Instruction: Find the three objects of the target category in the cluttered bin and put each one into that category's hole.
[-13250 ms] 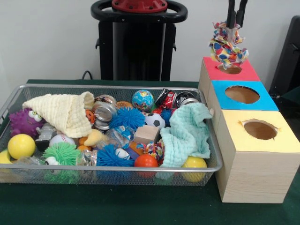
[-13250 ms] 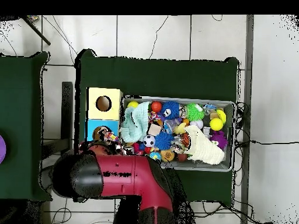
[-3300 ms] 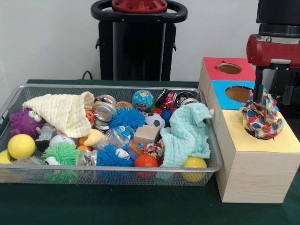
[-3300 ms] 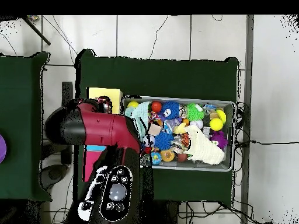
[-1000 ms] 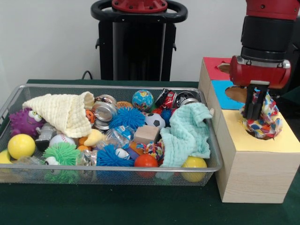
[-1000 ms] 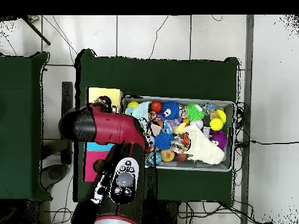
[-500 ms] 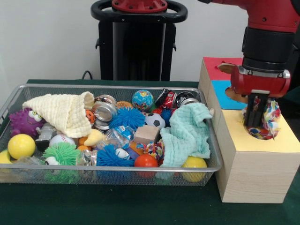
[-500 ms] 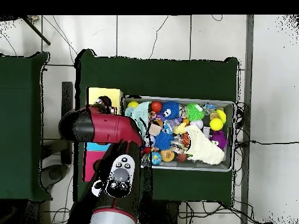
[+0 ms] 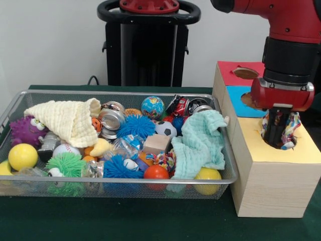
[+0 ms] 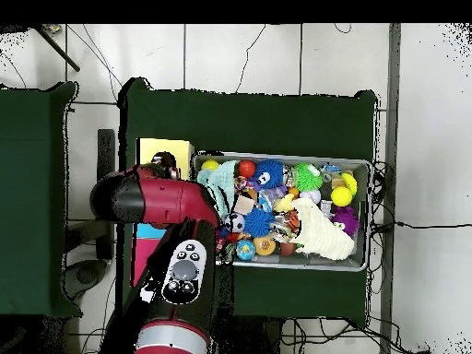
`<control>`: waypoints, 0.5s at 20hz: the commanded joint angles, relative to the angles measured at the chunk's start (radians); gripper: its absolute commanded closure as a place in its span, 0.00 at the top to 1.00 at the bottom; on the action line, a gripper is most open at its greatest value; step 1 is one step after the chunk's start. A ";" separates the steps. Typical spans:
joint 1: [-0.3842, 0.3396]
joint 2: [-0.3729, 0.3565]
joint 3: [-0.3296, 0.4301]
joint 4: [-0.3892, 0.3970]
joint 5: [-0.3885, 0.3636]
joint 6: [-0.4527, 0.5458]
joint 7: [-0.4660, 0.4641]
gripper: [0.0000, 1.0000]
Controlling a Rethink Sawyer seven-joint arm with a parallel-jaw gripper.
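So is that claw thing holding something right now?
Gripper: down in the yellow box's hole with the colourful cloth; whether it grips it cannot be told.

Robot lab: pedestal arm (image 9: 281, 30), green-clothed table (image 10: 249, 115), floor cables (image 10: 249, 55).

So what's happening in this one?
The red Sawyer arm has its gripper down in the hole of the yellow-topped box, pushing a multicoloured cloth into it; part of the cloth pokes out above the rim. The wire bin alongside is full of balls, cloths and toys.
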State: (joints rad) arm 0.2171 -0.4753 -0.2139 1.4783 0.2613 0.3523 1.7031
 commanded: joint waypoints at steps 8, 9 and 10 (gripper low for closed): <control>-0.008 0.046 0.048 0.020 0.048 -0.019 0.244 0.00; -0.012 0.039 0.053 0.027 0.047 -0.016 0.239 0.00; -0.016 0.030 0.055 0.031 0.046 -0.010 0.235 0.00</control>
State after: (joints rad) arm 0.2210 -0.4725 -0.2162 1.4764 0.2644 0.3459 1.7031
